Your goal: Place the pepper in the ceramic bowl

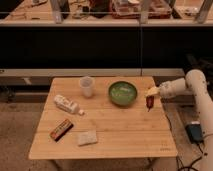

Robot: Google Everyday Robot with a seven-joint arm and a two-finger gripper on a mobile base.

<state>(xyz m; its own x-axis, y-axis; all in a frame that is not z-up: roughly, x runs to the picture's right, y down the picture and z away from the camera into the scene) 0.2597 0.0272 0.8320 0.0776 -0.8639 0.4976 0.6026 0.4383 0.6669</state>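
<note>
The green ceramic bowl point(123, 93) stands on the wooden table point(120, 135), right of centre near the far edge. My gripper point(150, 96) is just right of the bowl, above the table, at the end of the white arm point(187, 85) that reaches in from the right. It is shut on the small dark red pepper point(149, 102), which hangs down from the fingers with its tip pointing at the table. The pepper is outside the bowl's rim.
A translucent white cup point(87, 86) stands left of the bowl. A white bottle point(66, 104) lies on its side at the left. A red-brown striped block point(61, 129) and a pale sponge-like pad point(87, 137) lie near the front left.
</note>
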